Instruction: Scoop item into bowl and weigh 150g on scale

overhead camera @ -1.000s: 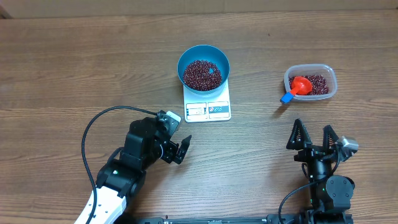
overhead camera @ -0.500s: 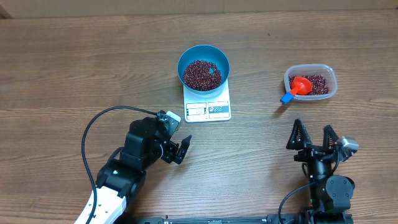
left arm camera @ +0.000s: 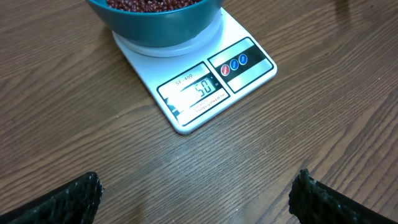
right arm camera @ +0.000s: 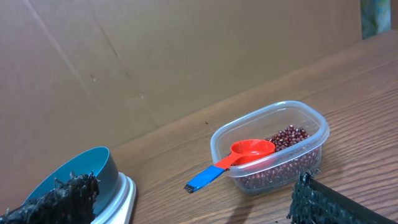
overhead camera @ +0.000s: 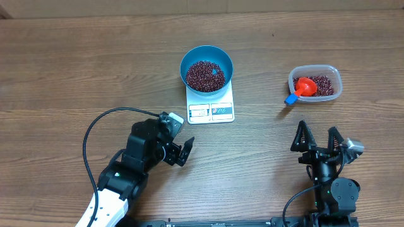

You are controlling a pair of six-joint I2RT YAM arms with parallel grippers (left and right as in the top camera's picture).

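Round, deep, bright blue bowl [overhead camera: 214, 54] filled with small dark red-brown beans [overhead camera: 201, 75], seated on flat white rectangular kitchen scale [overhead camera: 211, 112], left gripper [overhead camera: 182, 151] jaws spread wide, empty, near scale's front-left corner, right gripper [overhead camera: 317, 136] likewise wide apart, empty, well apart from clear rectangular plastic tub [overhead camera: 338, 81] containing beans and red scoop with blue handle [overhead camera: 305, 86].

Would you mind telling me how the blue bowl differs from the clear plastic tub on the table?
The bowl is round and opaque blue; the tub is rectangular and clear. The bowl sits on the scale, the tub directly on the table. A red scoop rests in the tub; the bowl has none. Both hold red-brown beans.
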